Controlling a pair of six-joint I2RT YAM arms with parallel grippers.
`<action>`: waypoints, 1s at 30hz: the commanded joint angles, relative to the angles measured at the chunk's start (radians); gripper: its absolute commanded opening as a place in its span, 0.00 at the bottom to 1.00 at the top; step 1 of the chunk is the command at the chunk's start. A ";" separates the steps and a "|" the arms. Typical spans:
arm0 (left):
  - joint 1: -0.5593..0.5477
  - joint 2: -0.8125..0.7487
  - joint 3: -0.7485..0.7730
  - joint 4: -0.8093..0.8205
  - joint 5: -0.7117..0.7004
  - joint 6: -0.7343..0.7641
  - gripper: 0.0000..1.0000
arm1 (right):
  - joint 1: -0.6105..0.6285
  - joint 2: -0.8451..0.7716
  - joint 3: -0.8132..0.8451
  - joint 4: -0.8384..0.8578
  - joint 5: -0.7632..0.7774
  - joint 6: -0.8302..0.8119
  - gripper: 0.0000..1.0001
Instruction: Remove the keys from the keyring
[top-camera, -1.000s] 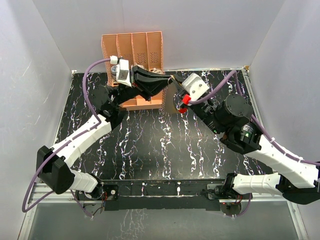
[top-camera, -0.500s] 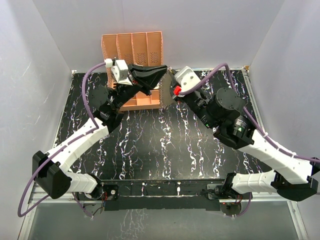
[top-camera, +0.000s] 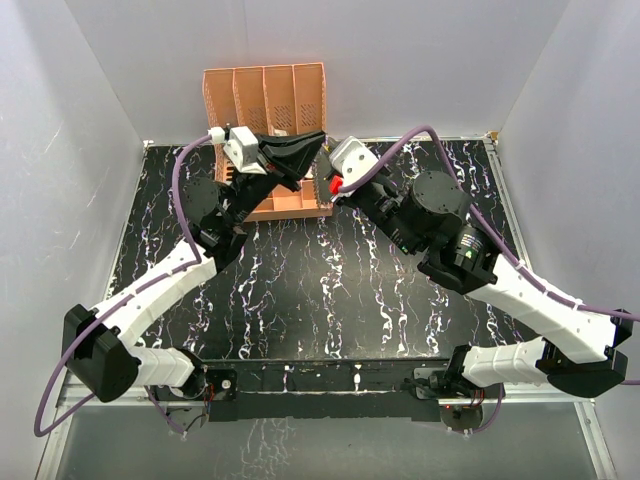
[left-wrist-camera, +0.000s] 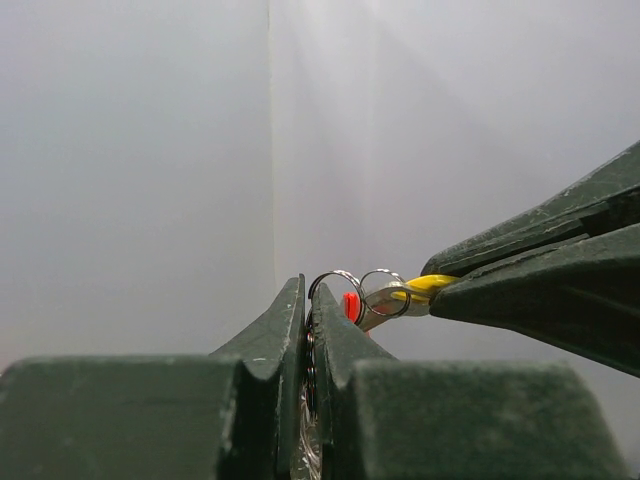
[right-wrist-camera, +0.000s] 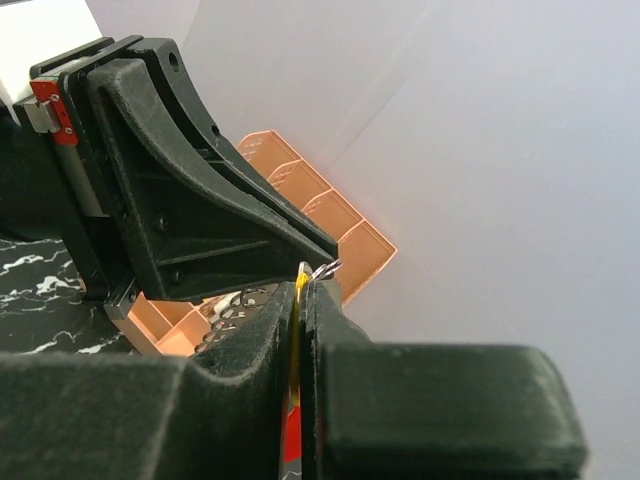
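Presently, near the orange slotted plastic rack (top-camera: 265, 95), left gripper (left-wrist-camera: 305, 292) clamps the thin metal wire keyring (left-wrist-camera: 336, 272); right gripper (right-wrist-camera: 301, 278) pinches the small yellowish-gold key (left-wrist-camera: 428, 285)

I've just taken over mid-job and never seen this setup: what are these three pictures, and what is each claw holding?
A left arm and a right arm are bolted side by side at a black marbled table. The wide picture looks down from above; the other two come from a camera on each wrist. An orange rack stands at the table's far edge. Near it the grippers meet: the left gripper is shut on a wire keyring, the right gripper on a small yellow key joined to it.
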 joint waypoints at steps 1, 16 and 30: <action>0.032 -0.013 -0.027 0.011 -0.177 0.029 0.00 | 0.046 -0.044 0.018 0.085 -0.129 0.065 0.00; 0.032 -0.043 -0.035 0.182 -0.011 -0.221 0.00 | 0.046 -0.038 -0.100 0.155 -0.112 0.099 0.00; 0.032 -0.053 -0.048 0.264 0.040 -0.364 0.00 | 0.030 -0.028 -0.179 0.189 -0.039 0.119 0.00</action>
